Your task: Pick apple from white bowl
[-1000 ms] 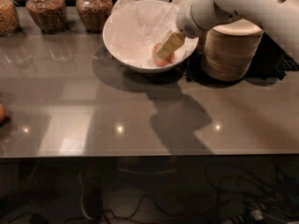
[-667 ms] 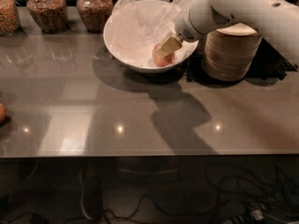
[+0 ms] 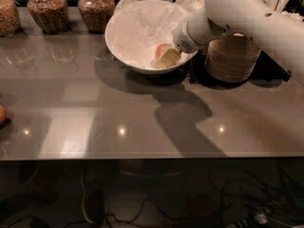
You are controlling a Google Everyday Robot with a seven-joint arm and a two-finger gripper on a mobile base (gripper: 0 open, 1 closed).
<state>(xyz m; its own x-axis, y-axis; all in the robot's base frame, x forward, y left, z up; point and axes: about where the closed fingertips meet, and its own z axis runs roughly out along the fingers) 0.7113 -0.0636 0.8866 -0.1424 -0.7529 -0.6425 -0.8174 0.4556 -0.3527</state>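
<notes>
The white bowl (image 3: 119,49) stands at the back middle of the grey table and is lined with crumpled white tissue paper. The apple (image 3: 161,49), reddish-orange, lies in the bowl's right part, against the inner wall. My gripper (image 3: 166,59) reaches into the bowl from the right, on the white arm (image 3: 247,18). Its cream tip lies right against the apple's lower right side and hides part of it.
A stack of cream disposable bowls (image 3: 232,56) stands just right of the white bowl, under the arm. Three glass jars (image 3: 45,8) of dry food line the back left. A sliver of another reddish fruit (image 3: 2,114) shows at the left edge. The table's front edge (image 3: 152,158) runs across.
The gripper has dropped a little lower and to the left inside the bowl. More of the apple now shows above its tip.
</notes>
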